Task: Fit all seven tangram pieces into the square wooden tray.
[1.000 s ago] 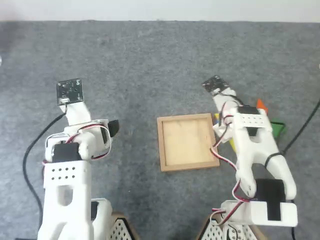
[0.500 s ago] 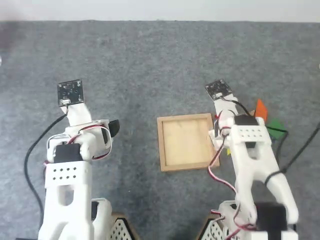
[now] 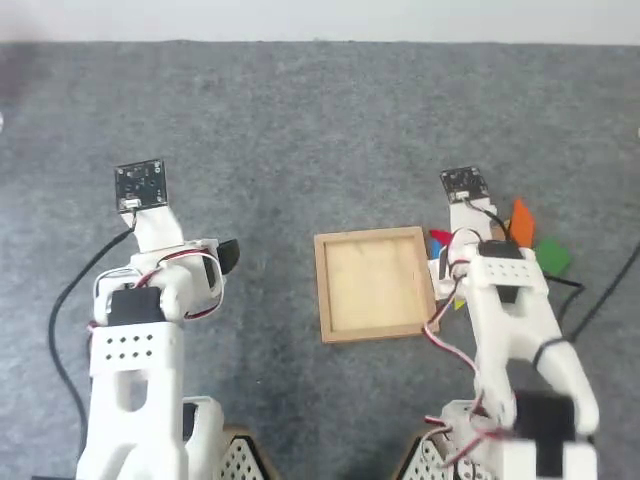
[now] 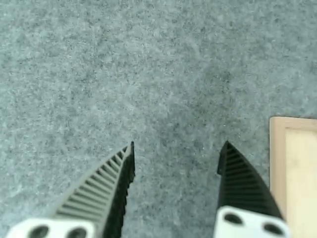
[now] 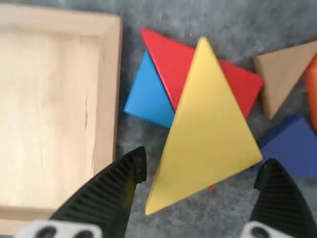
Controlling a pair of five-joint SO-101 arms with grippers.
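One tray (image 3: 372, 284) lies on one grey felt mat (image 3: 300, 120). Seven pieces lie outside it, by its right rim: yellow triangle (image 5: 205, 129) overlapping red triangle (image 5: 168, 54), light-blue piece (image 5: 146, 99), tan triangle (image 5: 282, 74), dark-blue piece (image 5: 292, 144), orange piece (image 5: 312, 89), green piece (image 3: 551, 256). Right gripper (image 5: 203, 161), jaws apart, straddles the yellow triangle. Left gripper (image 4: 179, 148), jaws apart, is over bare mat.

Table (image 3: 300, 120), prob. felt-topped: wooden tray (image 3: 323, 290) mid; tangram pcs (image 5: 208, 129) piled just beside.
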